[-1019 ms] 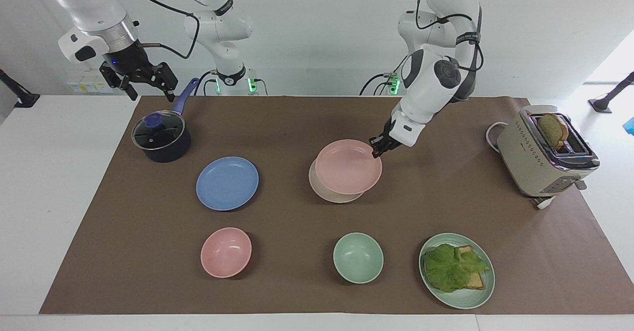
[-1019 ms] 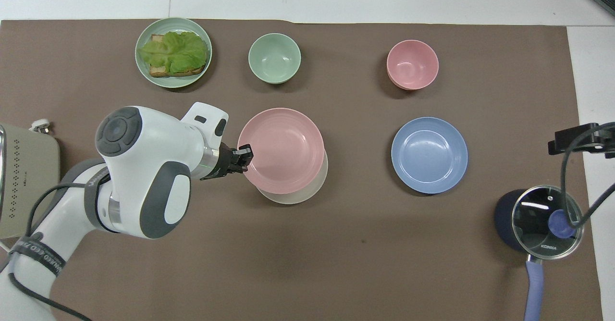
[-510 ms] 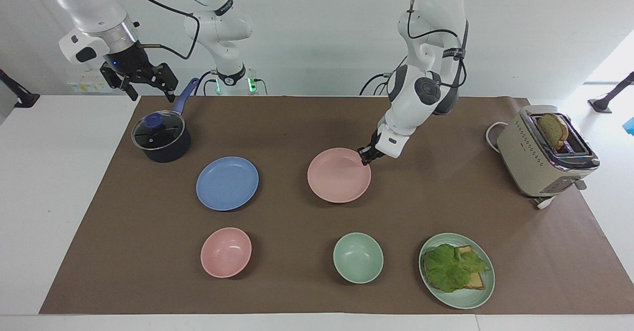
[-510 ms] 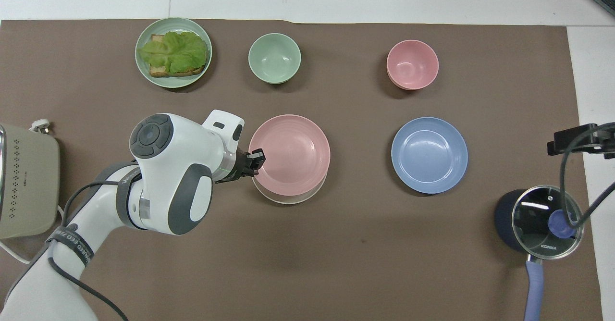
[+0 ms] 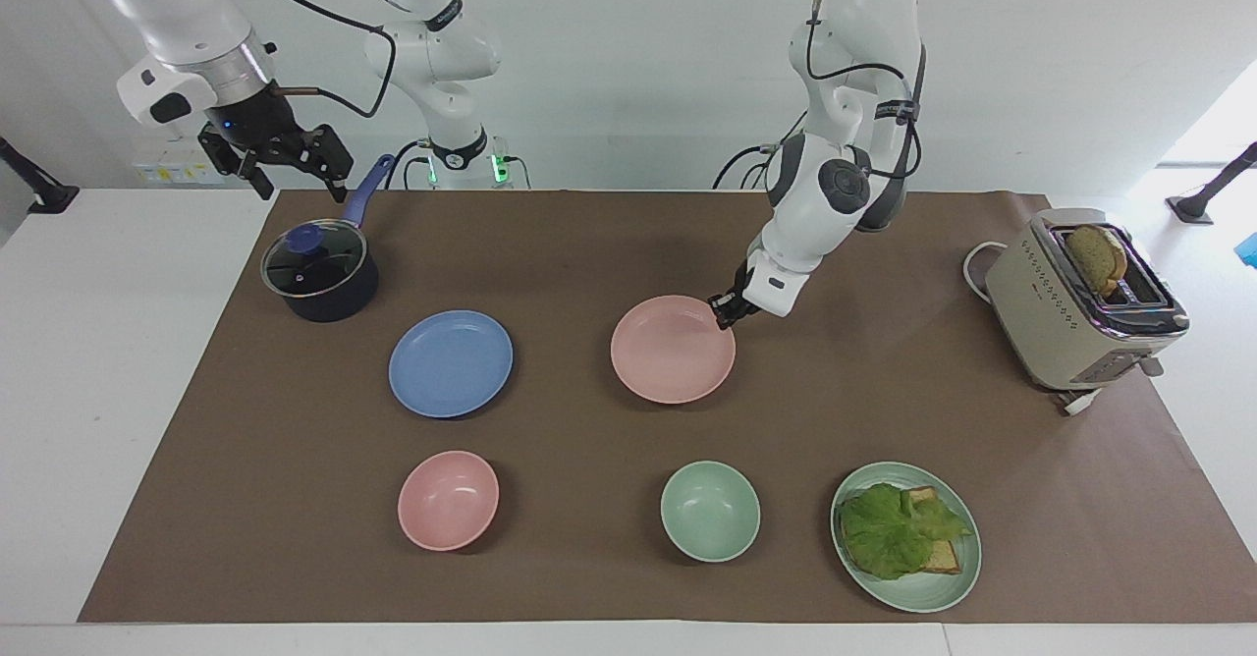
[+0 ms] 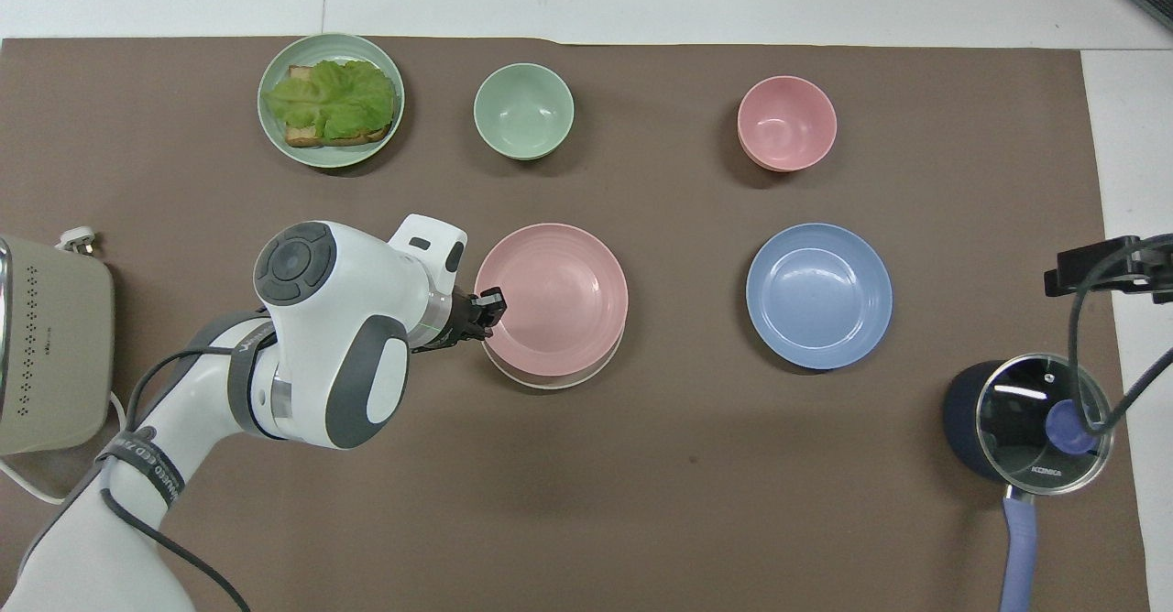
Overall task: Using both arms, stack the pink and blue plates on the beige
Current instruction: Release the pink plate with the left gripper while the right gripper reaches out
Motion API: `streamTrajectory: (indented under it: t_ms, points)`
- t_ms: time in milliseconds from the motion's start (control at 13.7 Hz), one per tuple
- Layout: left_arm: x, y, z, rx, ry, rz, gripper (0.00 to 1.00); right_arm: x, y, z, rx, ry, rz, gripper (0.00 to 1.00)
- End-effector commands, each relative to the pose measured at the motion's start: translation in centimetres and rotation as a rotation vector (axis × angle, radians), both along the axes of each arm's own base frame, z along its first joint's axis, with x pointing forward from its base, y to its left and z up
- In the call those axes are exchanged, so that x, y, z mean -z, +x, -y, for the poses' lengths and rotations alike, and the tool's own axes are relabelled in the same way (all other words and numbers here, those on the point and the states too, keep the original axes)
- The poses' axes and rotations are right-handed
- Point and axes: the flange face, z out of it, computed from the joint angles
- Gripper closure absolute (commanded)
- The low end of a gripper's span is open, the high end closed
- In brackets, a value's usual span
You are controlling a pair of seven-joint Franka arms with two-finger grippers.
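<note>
Pink plate (image 5: 673,349) hovers just above beige plate (image 6: 550,376) mid-mat, its rim pinched in the left gripper (image 5: 725,310); only a beige sliver shows overhead. If the fingers lift before letting go, the plate could drag off-centre. Blue plate (image 5: 451,362) lies flat nearby; right gripper (image 5: 280,160), fingers apart, waits above the saucepan (image 5: 320,271).

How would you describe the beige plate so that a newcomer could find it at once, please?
Start at the brown mat and find its middle, where the pink plate is held beside the blue plate. The beige plate sits under the pink one, only a pale crescent showing on the robots' side.
</note>
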Motion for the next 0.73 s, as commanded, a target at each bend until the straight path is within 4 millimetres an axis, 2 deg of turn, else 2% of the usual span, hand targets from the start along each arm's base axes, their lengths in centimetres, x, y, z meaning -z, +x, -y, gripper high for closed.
streamTrajectory:
  t_ms: [0,146,218,291,364,437,655]
  points:
    - [0.2,-0.6,-0.1,-0.014,-0.008,-0.014,1.0,0.5,-0.8,0.4,0.012,0.0,-0.003,0.0]
    - [0.2,-0.6,-0.1,-0.009,-0.008,-0.015,1.0,1.0,-0.7,0.3,0.013,0.002,-0.008,0.0]
    - [0.2,-0.5,-0.3,-0.008,-0.009,-0.013,0.81,2.1,-0.6,0.4,0.014,0.003,-0.014,0.0]
    - [0.3,-0.5,-0.4,-0.004,-0.007,-0.022,0.3,2.3,-0.5,0.3,0.012,0.002,0.014,0.0]
    - [0.4,-0.5,-0.5,-0.006,-0.006,-0.025,0.11,2.9,-0.3,0.3,0.01,0.002,0.021,0.0]
    - [0.4,-0.5,-0.5,-0.005,-0.005,-0.023,0.0,3.7,-0.2,0.1,0.009,0.002,0.018,0.0]
    - [0.1,-0.2,-0.5,-0.002,-0.007,-0.016,0.0,6.8,0.5,-0.2,0.005,0.0,0.02,0.0]
